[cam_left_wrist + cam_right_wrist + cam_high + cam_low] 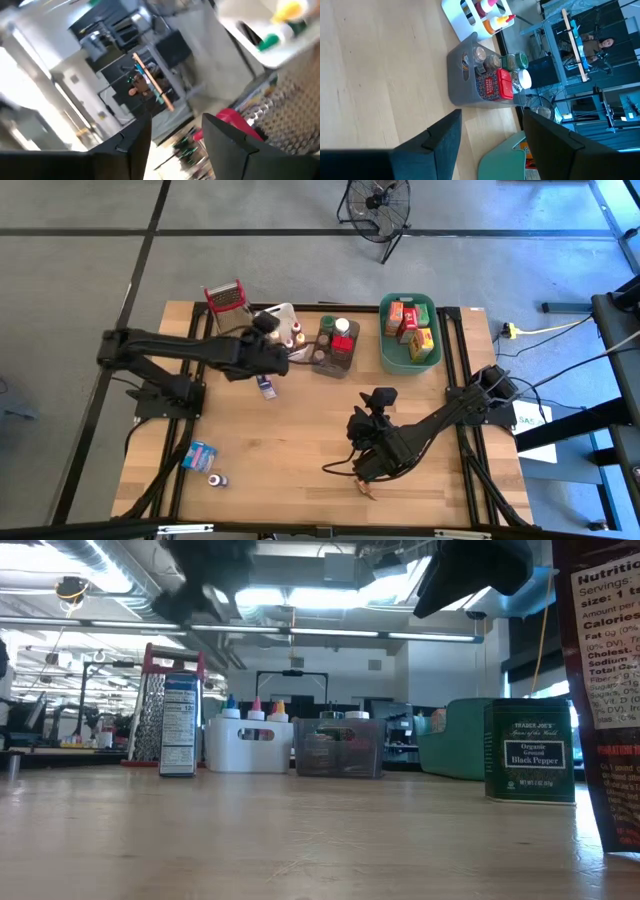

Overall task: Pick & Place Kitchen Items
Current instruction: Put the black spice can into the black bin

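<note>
Sorting well under way, not finished. Lying loose at the table's near-left corner: a light-blue box [200, 454] with a small dark-capped bottle [216, 479] just beside it, both well apart from any tub. Standing alone further in: a blue-and-white box [266, 384], just below the left gripper [268, 340]. Left gripper hanging over the white tub [283, 320], fingers [131, 145] apart and holding nothing. Already stowed in that white tub: little bottles with coloured caps. Next along, the brown tub [335, 346] filled with jars, a red-lidded tin and a white-capped jar. Further right, the green tub [409, 332] packed with red, orange and yellow boxes. Right gripper [362, 404] high over the near-centre of the table, fingers [445, 137] apart, empty. Just beside it, a small brownish item [367, 486], too small to identify. Left to do, by this reckoning: the loose pieces.
</note>
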Robot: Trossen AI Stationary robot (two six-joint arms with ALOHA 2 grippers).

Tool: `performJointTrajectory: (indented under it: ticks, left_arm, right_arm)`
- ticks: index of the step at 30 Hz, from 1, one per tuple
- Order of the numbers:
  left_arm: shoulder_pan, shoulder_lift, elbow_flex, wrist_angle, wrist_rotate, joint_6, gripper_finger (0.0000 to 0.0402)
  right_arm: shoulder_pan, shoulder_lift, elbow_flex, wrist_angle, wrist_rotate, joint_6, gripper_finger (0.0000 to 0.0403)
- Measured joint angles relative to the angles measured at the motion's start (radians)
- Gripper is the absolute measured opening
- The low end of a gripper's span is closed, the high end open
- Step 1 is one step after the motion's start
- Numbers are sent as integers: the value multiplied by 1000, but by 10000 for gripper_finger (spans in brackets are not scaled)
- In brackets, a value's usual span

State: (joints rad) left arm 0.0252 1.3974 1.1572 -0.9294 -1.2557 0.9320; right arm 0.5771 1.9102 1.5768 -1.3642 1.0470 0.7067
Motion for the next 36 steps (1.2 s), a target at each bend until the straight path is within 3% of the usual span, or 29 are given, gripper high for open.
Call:
performJointTrajectory:
  ticks: [7, 13, 18, 27, 31, 36]
  left_arm:
    - [-77, -191, 4, -10, 78, -185, 168]
    - [-111, -267, 5, -12, 276, -333, 169]
    - [-92, -294, 4, -18, 525, -445, 169]
    - [-13, -294, 4, -89, 671, -615, 169]
    - [-8, -294, 4, -115, 682, -671, 169]
    - [-18, -311, 4, -153, 702, -808, 169]
  right_arm:
    - [-1, 0, 0, 5, 26, -18, 213]
    - [-14, 0, 0, 24, 27, -42, 213]
    - [-35, 0, 0, 49, 34, -45, 213]
    - [-56, 0, 0, 132, 45, -90, 213]
    - [-56, 0, 0, 192, 44, -126, 213]
    - [-59, 0, 5, 254, -67, -214, 213]
